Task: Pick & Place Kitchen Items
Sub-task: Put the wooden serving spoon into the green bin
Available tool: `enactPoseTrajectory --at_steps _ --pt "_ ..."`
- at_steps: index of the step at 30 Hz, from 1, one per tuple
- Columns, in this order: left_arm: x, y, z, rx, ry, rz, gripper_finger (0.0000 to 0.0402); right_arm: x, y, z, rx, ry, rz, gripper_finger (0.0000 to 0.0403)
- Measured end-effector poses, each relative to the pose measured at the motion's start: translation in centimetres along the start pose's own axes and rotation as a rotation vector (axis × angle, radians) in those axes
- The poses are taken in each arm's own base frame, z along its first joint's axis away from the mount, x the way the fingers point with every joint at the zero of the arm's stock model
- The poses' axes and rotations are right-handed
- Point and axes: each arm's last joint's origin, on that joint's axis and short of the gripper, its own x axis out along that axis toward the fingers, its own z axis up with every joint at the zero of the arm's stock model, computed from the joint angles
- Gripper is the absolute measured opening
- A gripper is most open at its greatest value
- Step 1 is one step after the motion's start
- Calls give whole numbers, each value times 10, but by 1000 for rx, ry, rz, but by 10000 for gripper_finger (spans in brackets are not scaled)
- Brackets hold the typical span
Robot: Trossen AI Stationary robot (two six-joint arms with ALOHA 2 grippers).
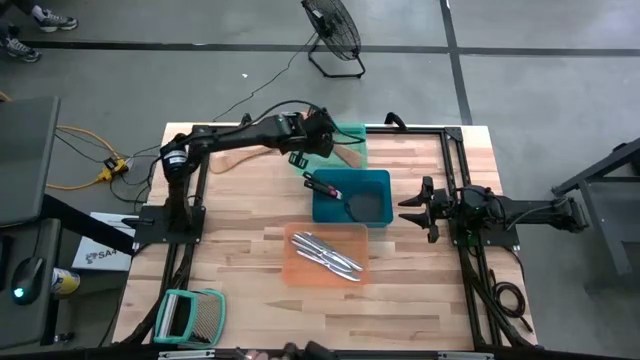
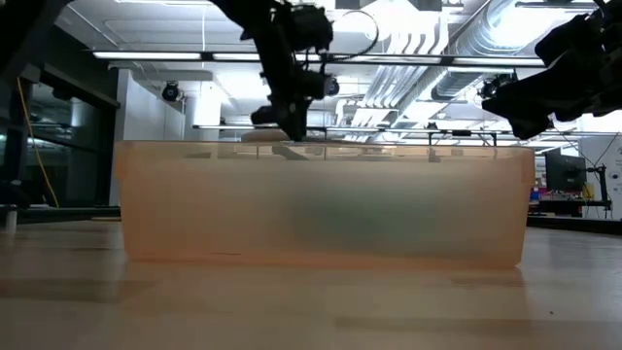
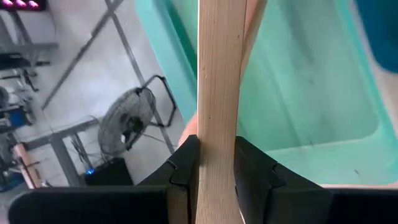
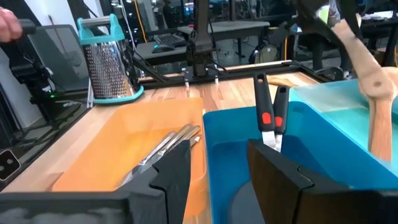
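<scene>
trays [image 1: 327,255] crowd centre, grater [image 1: 188,316] near corner

Left end effector [image 1: 322,133] over green tray [image 1: 352,133]

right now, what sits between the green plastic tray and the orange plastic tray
In the high view, the blue rectangular plastic tray lies between the green plastic tray and the orange plastic tray, holding black spatulas.

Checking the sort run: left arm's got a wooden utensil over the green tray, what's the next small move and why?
Probably lower it into the green tray and then open. The left gripper has its jaws shut on the pale wooden utensil, held above that tray, not yet set down. The right gripper waits to the right of the blue tray.
</scene>
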Motion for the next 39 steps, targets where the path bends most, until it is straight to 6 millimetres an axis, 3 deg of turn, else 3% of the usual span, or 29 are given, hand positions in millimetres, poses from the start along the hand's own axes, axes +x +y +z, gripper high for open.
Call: enactPoseTrajectory --at_steps 10,15,25,39 --pt "46 0 -13 27 166 11 70 0 0 0 0 -1 0 149" --pt "61 -4 -8 104 200 37 70 0 0 0 0 -1 0 149" --pt "64 -11 5 232 89 -13 70 0 0 0 0 -1 0 149" --pt "66 -11 11 227 15 -14 70 0 0 0 0 -1 0 149"
